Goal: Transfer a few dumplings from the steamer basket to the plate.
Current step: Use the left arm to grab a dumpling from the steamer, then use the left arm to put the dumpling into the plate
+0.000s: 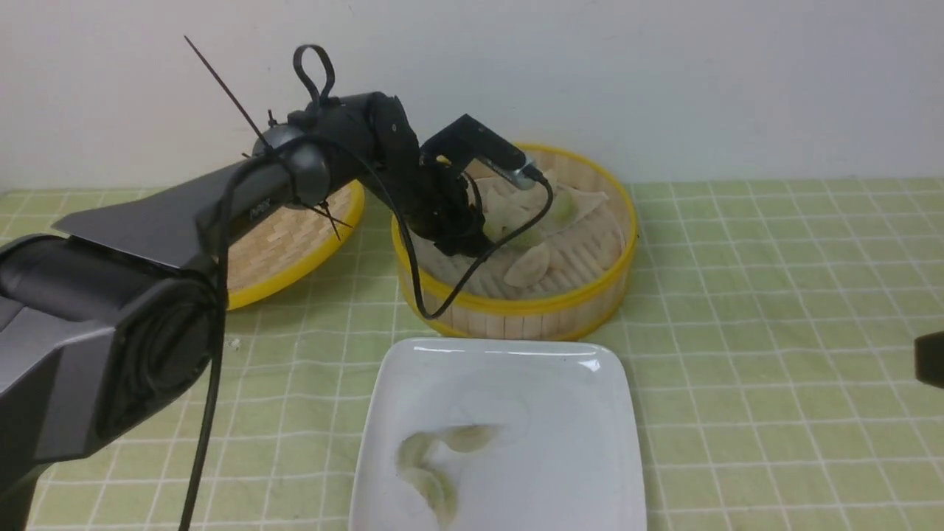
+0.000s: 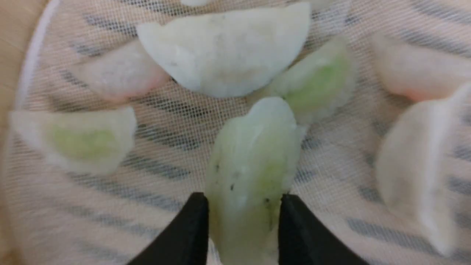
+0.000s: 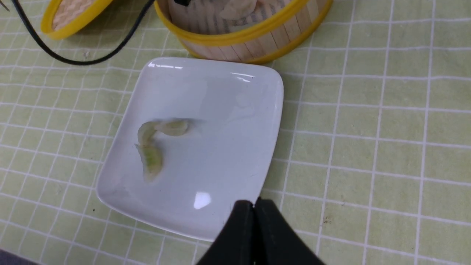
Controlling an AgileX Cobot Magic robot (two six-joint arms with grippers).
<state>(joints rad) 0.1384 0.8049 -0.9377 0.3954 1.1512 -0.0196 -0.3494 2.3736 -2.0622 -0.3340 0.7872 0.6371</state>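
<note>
Left wrist view: the left claw [image 2: 244, 206] is clamped on a green-tinged dumpling [image 2: 254, 165] inside the steamer basket [image 1: 516, 313], among other dumplings [image 2: 228, 49]. The plate [image 1: 546, 435] holds three more; the right claw's [image 3: 254, 206] tips meet.

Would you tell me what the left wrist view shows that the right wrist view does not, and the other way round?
Only the left wrist view: the left tool with its tips on either side of a green-tinged dumpling.

Only the right wrist view: the white plate, the right tool shut, and the checked cloth.

Both: part of the steamer basket and dumplings.
</note>
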